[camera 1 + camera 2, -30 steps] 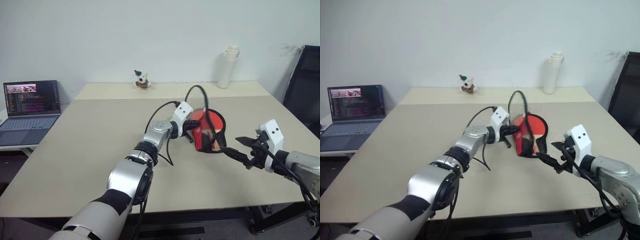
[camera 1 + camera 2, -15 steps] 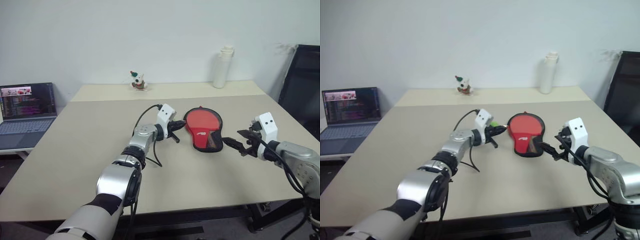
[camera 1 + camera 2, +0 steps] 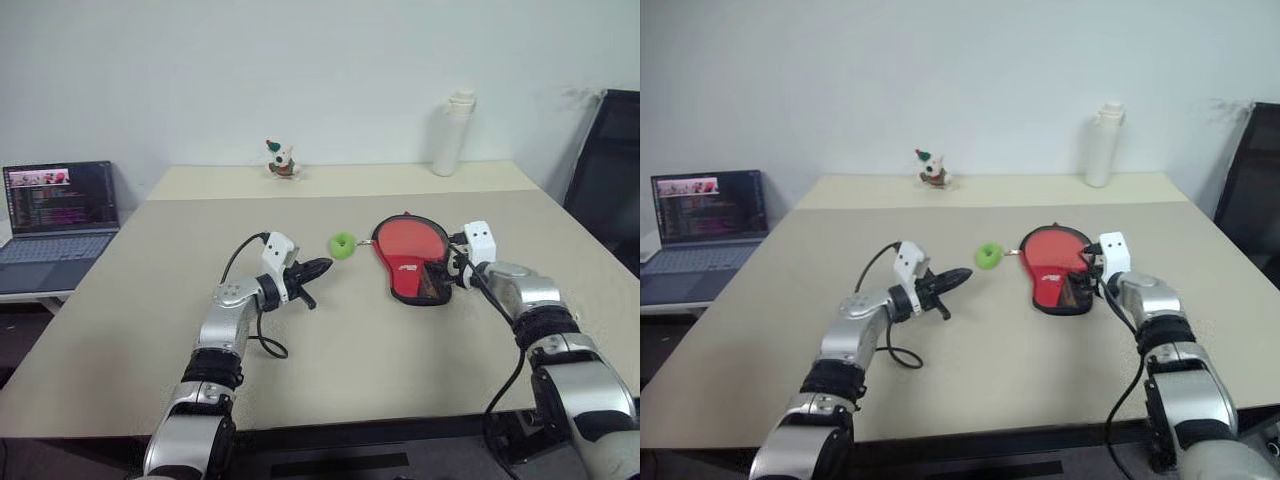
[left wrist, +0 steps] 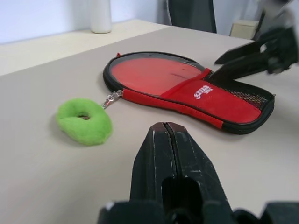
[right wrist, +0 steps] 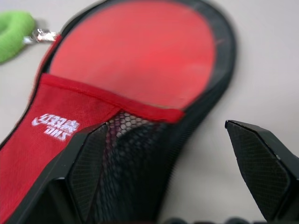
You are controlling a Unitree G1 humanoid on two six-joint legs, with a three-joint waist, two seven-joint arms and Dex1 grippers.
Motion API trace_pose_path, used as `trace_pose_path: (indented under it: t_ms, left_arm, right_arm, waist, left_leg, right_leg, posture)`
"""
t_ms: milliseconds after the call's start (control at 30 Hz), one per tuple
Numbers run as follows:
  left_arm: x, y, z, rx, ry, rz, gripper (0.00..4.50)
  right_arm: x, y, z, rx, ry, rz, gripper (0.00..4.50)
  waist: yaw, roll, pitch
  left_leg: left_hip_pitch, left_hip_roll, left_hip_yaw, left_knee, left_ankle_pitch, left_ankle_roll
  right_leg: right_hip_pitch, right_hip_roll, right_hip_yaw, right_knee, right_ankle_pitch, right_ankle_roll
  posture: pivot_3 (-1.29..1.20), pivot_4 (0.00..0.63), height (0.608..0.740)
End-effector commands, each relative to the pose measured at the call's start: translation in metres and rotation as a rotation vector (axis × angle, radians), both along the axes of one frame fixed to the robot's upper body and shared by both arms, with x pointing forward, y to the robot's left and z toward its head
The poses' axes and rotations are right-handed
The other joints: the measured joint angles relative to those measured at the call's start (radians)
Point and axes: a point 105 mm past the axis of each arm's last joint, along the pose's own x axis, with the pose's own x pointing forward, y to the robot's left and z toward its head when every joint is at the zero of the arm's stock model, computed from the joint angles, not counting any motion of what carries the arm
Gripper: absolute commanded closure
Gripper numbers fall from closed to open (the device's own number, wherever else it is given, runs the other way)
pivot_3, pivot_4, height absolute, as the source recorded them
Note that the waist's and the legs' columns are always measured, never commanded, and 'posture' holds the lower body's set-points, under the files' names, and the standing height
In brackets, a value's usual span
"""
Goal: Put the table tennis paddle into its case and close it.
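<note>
The case (image 3: 405,250) lies flat on the table, red side up with a white logo, a mesh pocket and a black zipper edge. A fluffy green ring (image 3: 342,245) hangs from its zipper pull at the round end. The table tennis paddle is visible inside the case. My left gripper (image 3: 318,266) is shut and holds nothing. It hovers left of the ring, apart from the case (image 4: 187,88). My right gripper (image 3: 447,276) is open at the case's narrow mesh end (image 5: 140,60), one finger over the mesh and one over bare table.
A white bottle (image 3: 450,135) and a small toy figure (image 3: 283,160) stand at the table's far edge. An open laptop (image 3: 62,210) sits on a side surface to the left. A black chair (image 3: 605,170) stands at the right.
The case's clear cover was raised at my left gripper a second ago and now lies flat. My left gripper has pulled back to the left. My right gripper has reached forward to the case's narrow end.
</note>
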Motion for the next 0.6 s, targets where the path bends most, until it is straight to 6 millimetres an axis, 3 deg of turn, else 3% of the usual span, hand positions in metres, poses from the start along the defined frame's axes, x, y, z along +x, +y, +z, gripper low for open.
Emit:
trace_pose_path:
  t_ms: [33, 200, 433, 600]
  left_arm:
    - [-0.007, -0.003, 0.026, -0.021, -0.076, 0.001, 4.50]
    - [-0.011, 0.000, 0.029, -0.018, -0.082, 0.024, 4.50]
    - [-0.012, 0.009, 0.031, -0.016, -0.086, 0.051, 4.50]
    - [-0.012, 0.009, 0.032, -0.014, -0.087, 0.051, 4.50]
  right_arm:
    - [0.008, 0.000, 0.011, 0.014, -0.041, -0.007, 0.11]
    - [0.008, 0.011, 0.001, 0.032, 0.005, 0.003, 0.11]
    - [0.009, 0.001, 0.009, 0.057, -0.029, -0.012, 0.11]
    - [0.006, -0.020, 0.008, 0.052, -0.036, -0.073, 0.11]
  waist:
    - [-0.001, 0.000, 0.000]
    - [-0.005, 0.000, 0.000]
    - [-0.006, 0.000, 0.000]
    - [-0.004, 0.000, 0.000]
  left_leg:
    - [0.000, -0.001, 0.000, 0.000, 0.000, 0.000]
    - [0.001, -0.001, 0.002, 0.000, 0.000, 0.000]
    - [0.002, -0.001, 0.001, 0.000, 0.000, 0.000]
    - [0.001, -0.001, 0.002, 0.000, 0.000, 0.000]
  right_leg:
    - [0.000, -0.001, 0.000, 0.000, 0.000, 0.000]
    - [0.001, -0.002, 0.001, 0.000, 0.001, 0.002]
    - [0.001, -0.002, 0.001, 0.001, 0.001, 0.001]
    - [0.001, -0.002, 0.001, 0.000, 0.001, 0.001]
  posture:
    - [0.00, 0.150, 0.740]
    - [0.00, 0.150, 0.740]
    - [0.00, 0.150, 0.740]
    - [0.00, 0.150, 0.740]
